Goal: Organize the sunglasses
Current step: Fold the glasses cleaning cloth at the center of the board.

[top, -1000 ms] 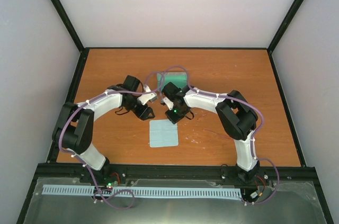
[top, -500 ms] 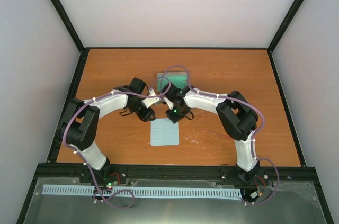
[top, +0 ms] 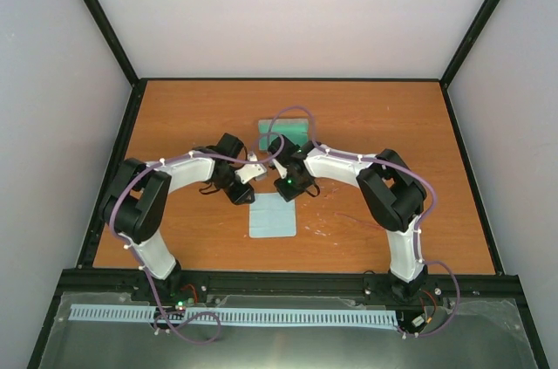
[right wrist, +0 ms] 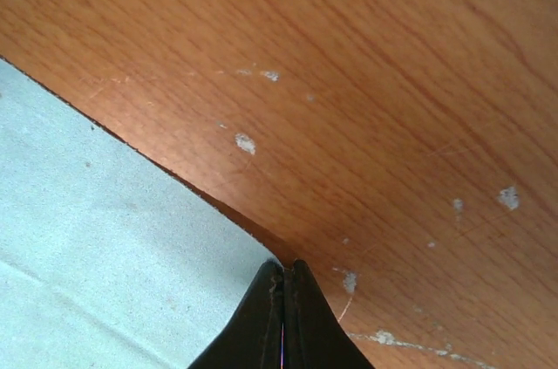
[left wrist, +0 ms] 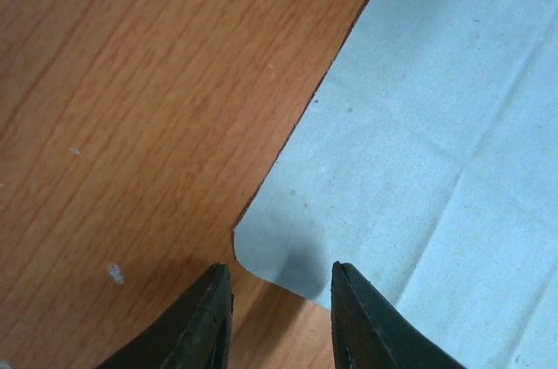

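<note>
The sunglasses are not visible in any view. A pale blue square cloth [top: 272,221] lies flat on the wooden table in front of both grippers. My left gripper [top: 251,191] is open, its fingertips straddling the cloth's far left corner [left wrist: 261,251] just above the table; the left wrist view shows my left gripper [left wrist: 279,269] empty. My right gripper [top: 293,193] is at the far right corner. In the right wrist view my right gripper [right wrist: 286,268] is shut with that corner of the cloth [right wrist: 105,238] pinched at its tips.
A grey-green rectangular case [top: 285,132] lies just behind the two wrists, partly covered by them and a purple cable. Black frame rails edge the table [top: 392,125]. The wood shows white scuffs [right wrist: 246,143].
My left arm has come down, bringing its open gripper to the cloth's far left corner. The right gripper has stayed at the far right corner.
</note>
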You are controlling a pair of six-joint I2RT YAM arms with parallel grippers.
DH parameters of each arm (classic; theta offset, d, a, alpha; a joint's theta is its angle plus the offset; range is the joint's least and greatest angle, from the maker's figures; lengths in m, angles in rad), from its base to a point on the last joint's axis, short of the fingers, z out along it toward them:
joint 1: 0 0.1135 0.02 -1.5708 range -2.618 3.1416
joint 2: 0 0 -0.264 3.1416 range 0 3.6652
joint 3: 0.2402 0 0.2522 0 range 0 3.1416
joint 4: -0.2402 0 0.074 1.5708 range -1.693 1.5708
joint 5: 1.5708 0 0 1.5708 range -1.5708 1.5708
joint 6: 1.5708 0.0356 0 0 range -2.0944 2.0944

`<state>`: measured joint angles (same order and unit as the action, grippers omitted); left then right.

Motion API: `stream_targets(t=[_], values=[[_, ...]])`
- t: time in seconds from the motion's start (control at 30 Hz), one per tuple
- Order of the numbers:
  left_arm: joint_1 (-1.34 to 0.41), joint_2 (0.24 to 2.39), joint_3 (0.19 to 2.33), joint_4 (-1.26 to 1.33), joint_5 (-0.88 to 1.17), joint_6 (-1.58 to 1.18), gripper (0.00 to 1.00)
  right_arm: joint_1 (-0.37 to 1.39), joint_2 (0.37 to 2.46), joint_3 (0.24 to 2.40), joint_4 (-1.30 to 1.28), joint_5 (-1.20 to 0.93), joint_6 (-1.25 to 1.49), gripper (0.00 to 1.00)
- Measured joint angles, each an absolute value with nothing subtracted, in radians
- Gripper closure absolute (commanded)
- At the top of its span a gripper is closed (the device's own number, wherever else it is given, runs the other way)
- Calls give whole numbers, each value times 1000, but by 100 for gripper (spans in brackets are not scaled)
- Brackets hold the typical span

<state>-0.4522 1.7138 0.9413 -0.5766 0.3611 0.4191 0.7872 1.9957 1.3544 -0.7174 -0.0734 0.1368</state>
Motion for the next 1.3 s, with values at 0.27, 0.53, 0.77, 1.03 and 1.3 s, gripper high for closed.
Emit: stream_targets(t=[0.27, 0.53, 0.77, 1.03, 1.3], values=[[-458, 1723, 937, -530, 355, 427, 68, 780, 1994, 1353, -714, -63, 144, 97], [-472, 1750, 950, -471, 358, 430, 80, 780, 1994, 1353, -714, -61, 149, 97], [-479, 1757, 945, -441, 351, 444, 96, 776, 1988, 1345, -713, -55, 156, 97], [-483, 1749, 928, -418, 348, 455, 100, 774, 1982, 1338, -709, -42, 160, 97], [-496, 1748, 966, -456, 332, 453, 100, 759, 1955, 1338, -700, -2, 167, 97]])
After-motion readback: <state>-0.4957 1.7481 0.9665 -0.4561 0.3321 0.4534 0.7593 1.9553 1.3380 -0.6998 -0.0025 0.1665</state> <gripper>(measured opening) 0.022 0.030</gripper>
